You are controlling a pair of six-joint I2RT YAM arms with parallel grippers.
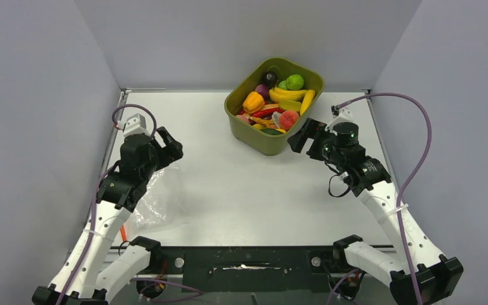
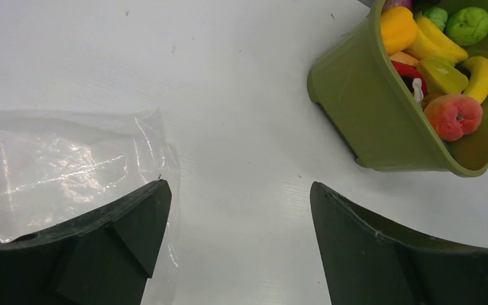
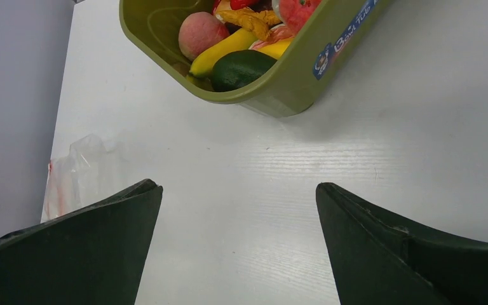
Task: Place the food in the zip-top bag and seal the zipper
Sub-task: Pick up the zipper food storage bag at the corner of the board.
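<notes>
1. Clear crinkly plastic zip-top bag point(image 1: 159, 194) lies lower left, long axis up-frame, orange-red zipper point(image 1: 122, 234) lowest.
2. We see colourful plastic toy food point(image 1: 279, 101) in an olive-green plastic tub point(image 1: 264, 143), upper centre.
3. Our left claw point(image 1: 167, 147) and right claw point(image 1: 304, 135) gape wide, empty; bare white desk point(image 1: 241, 190) between.

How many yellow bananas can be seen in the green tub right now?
2. One banana lies across the tub's far half beside the lime; the other banana curves along its right wall near the peach. More may be buried.
</notes>
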